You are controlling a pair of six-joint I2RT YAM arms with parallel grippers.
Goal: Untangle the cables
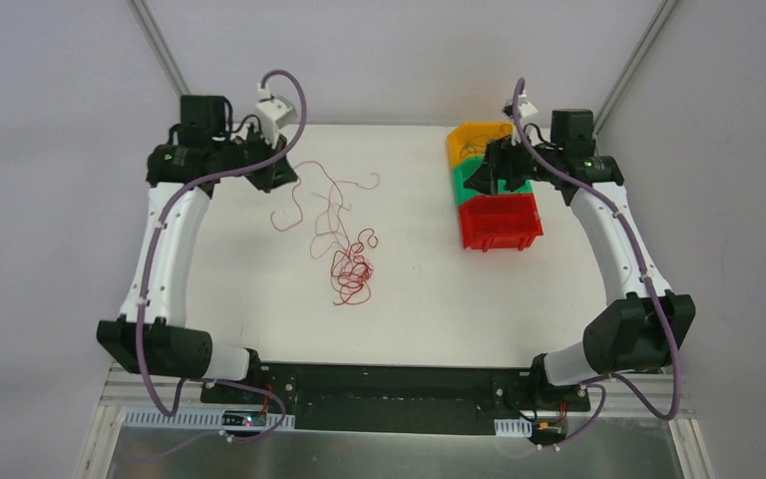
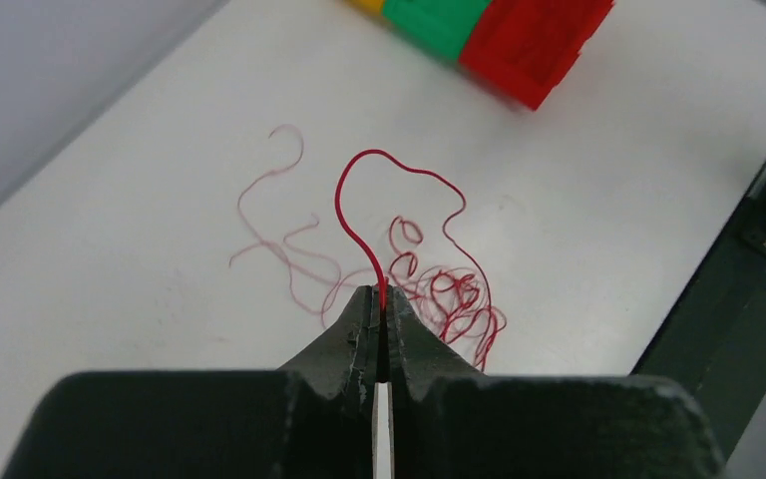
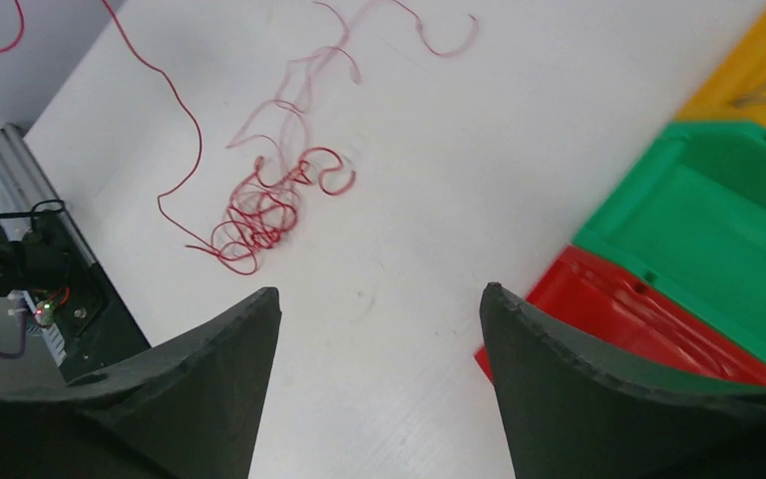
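Separating step: L gripper (image 2: 382, 299) pinches thin red curly cable (image 2: 339, 205) beside red tangle (image 2: 454, 299); R gripper (image 3: 379, 294) spread. Next: draw it clear.

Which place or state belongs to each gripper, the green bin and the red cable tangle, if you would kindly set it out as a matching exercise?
Things:
1. left gripper
2. right gripper
3. green bin
4. cable tangle

Places or states:
A. open, holding nothing
B. between the yellow bin and the red bin
C. lying loose on the table
D. shut on a red cable

Pairs: 1-D, 2-A, 3-B, 4-C
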